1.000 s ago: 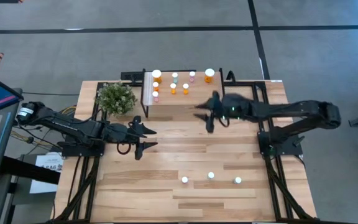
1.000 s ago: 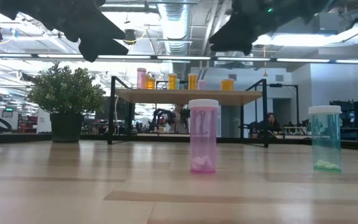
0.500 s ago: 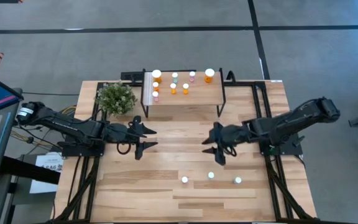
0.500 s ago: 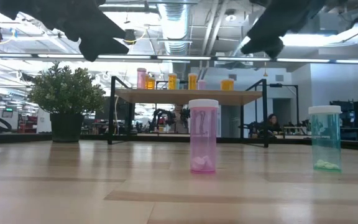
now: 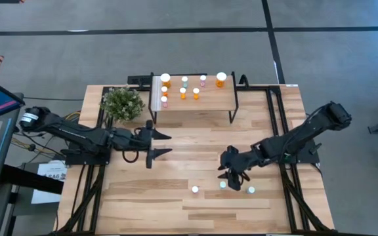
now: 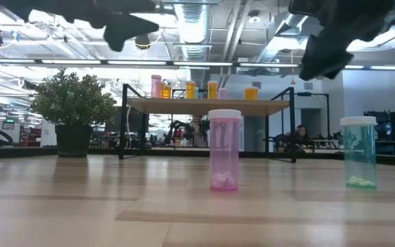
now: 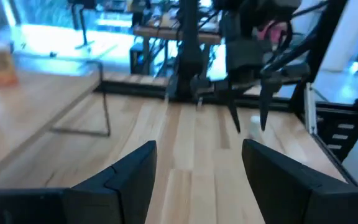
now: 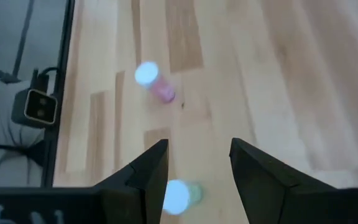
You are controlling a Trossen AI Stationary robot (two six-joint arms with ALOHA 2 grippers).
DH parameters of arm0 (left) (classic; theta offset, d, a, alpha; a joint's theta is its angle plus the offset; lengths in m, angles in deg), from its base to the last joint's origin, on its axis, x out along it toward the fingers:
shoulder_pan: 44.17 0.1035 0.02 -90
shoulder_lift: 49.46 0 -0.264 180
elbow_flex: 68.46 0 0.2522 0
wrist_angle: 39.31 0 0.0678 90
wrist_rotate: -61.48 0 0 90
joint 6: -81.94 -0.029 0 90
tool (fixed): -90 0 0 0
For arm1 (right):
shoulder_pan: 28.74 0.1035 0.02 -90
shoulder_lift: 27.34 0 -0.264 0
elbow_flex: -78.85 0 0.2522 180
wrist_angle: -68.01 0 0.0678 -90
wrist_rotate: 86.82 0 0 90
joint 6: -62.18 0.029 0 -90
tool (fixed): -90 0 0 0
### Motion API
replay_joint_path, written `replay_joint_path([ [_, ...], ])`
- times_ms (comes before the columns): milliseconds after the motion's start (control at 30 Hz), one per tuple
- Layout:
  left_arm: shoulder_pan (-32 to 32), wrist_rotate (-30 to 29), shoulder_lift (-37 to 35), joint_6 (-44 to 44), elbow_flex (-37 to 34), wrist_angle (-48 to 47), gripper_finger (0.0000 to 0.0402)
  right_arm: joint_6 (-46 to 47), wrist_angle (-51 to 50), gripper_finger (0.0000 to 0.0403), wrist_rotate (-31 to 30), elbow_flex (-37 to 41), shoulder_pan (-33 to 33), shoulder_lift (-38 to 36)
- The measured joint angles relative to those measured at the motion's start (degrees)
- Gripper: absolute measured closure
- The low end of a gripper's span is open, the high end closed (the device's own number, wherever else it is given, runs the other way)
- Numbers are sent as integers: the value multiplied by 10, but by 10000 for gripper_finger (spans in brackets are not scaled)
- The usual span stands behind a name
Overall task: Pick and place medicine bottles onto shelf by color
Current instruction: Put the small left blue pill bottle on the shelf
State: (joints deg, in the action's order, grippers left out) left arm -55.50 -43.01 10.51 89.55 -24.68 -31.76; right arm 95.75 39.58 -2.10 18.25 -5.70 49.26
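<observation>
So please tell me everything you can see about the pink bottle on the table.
The pink bottle is a small translucent pink cylinder with a white cap, apparently plastic. It stands upright on the wooden table, touching nothing else, with something pale at its bottom. The right gripper hovers nearby, open, not holding it.

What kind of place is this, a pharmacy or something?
More likely a robotics lab or open workshop: exposed ceiling ducts, rows of workbenches behind, and a wooden test table where the right claw hovers over pill bottles.
</observation>
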Motion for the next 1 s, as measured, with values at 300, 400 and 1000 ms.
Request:
replay_joint_path([
  [300, 20, 65, 95, -65, 1, 182, 177, 72, -67, 211, -45, -21, 54, 16],
  [400, 43, 88, 105, -60, 1, 209, 177, 81, -97, 211, -76, -34, 72, 16],
  [1000, 95, 132, 105, -24, 1, 191, 177, 104, -129, 211, -90, -65, 87, 93],
])
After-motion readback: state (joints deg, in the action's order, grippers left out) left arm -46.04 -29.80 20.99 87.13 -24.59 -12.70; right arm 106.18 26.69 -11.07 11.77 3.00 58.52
